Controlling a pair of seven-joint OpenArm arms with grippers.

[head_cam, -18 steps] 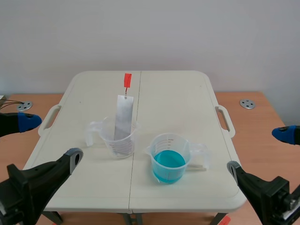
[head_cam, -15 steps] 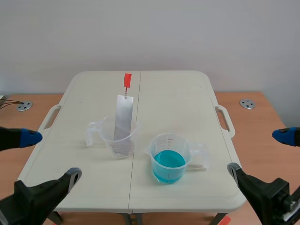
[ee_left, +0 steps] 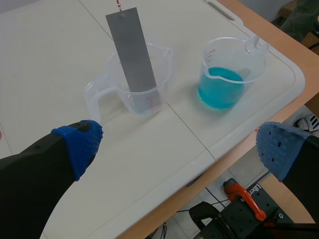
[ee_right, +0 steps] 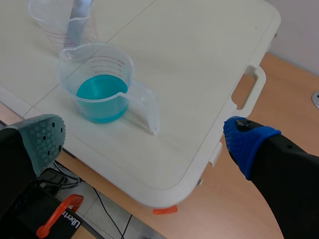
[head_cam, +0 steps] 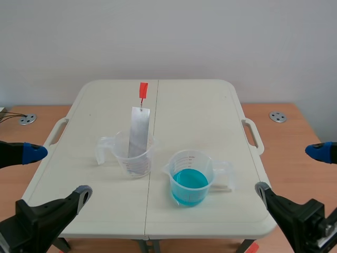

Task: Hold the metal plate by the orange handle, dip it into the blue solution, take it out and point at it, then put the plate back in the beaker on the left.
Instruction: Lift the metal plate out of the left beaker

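Two claws, the left gripper [ee_left: 178, 147] and the right gripper [ee_right: 145, 139], hang spread wide and empty at eight and four o'clock of the table [head_cam: 200, 116], so I'd say the first step is not yet begun. The metal plate [head_cam: 138, 134] leans in the left beaker [head_cam: 134, 158], its orange handle [head_cam: 142, 90] at twelve o'clock. The blue solution [head_cam: 189, 182] sits at four o'clock from it. Next, one claw must rise and pinch that handle.

Orange handle [head_cam: 142, 90] stands free above the left beaker [head_cam: 138, 166], blue beaker [head_cam: 190, 179] close alongside, small gap between them.
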